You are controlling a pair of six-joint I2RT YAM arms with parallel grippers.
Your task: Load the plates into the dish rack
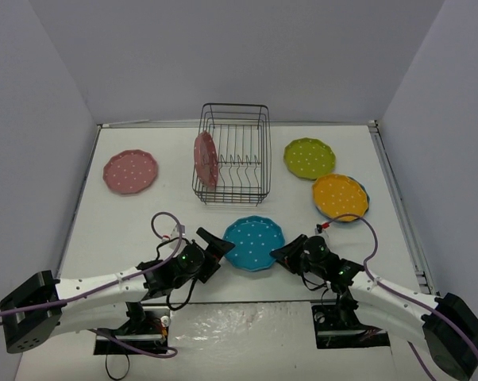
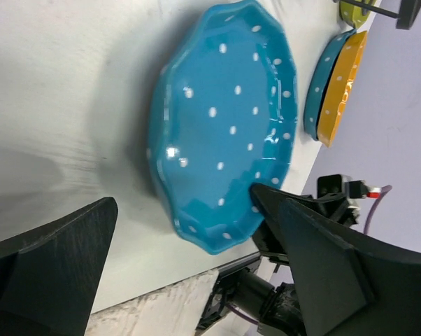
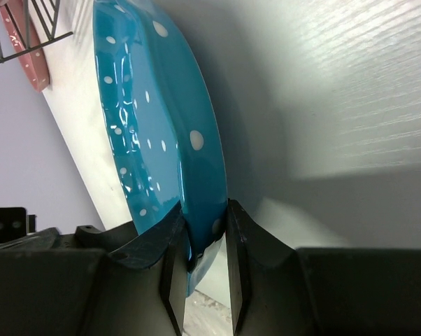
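Observation:
A blue plate (image 1: 255,242) (image 2: 224,126) (image 3: 147,119) lies near the front middle of the table. My right gripper (image 1: 285,254) (image 3: 203,234) is shut on its right rim, one finger on each face. That held rim appears raised, with shadow beneath it. My left gripper (image 1: 221,244) (image 2: 184,197) stands open at the plate's left edge, fingers apart from it. The black wire dish rack (image 1: 243,151) (image 3: 29,31) holds one pink plate (image 1: 206,159) (image 3: 30,59) upright at its left end. Another pink plate (image 1: 130,171) lies flat at the far left.
A lime green plate (image 1: 309,158) (image 2: 354,10) lies right of the rack. An orange plate (image 1: 339,196) (image 2: 345,80) is stacked on a second blue plate (image 1: 365,198) (image 2: 321,80) at the right. Grey walls enclose the table on three sides.

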